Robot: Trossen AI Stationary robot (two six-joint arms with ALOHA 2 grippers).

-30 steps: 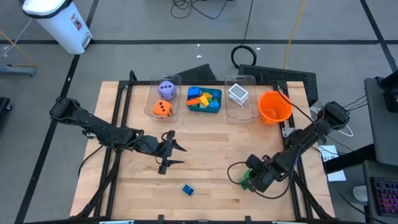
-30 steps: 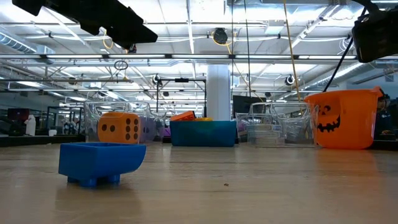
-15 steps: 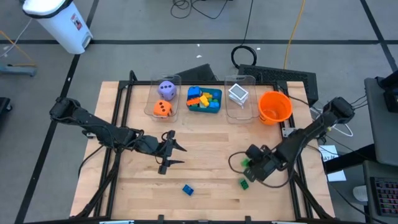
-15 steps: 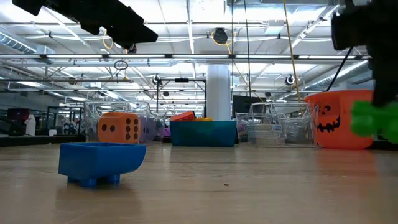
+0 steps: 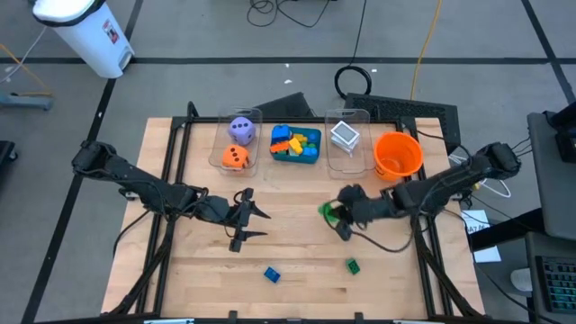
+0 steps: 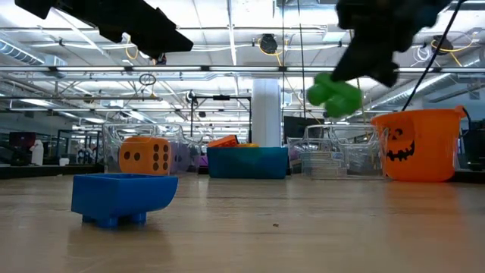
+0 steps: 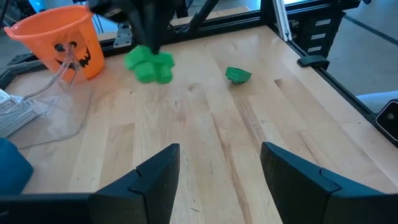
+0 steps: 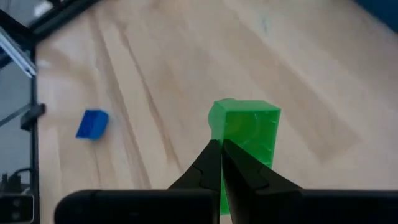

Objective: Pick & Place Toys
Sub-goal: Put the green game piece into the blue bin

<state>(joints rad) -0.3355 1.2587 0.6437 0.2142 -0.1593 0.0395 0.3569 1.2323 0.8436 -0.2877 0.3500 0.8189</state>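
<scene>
Green plastic shows between the tips of the right gripper (image 5: 335, 214) — we see its fingers pinched shut on a bright green brick (image 5: 329, 211), carried clear above the wooden table (image 5: 297, 261) near its middle, in front of the row of containers. In the low view that brick (image 6: 334, 94) hangs high, well off the boards. A smaller green brick (image 5: 352, 265) lies on the table toward the front, and a blue brick (image 5: 271, 274) sits farther left along the same front strip.

We find the left gripper (image 5: 250, 220) raised over the left-centre of the table, its fingers partly spread with nothing between them.

At the back edge stand a clear bin (image 5: 255, 117) holding the purple die (image 5: 240, 130) and orange die (image 5: 235, 158), a teal tray (image 5: 310, 157) of mixed bricks, another clear bin (image 5: 362, 115) with white cards (image 5: 345, 136) — and, rightmost, the orange bowl (image 5: 397, 155).
</scene>
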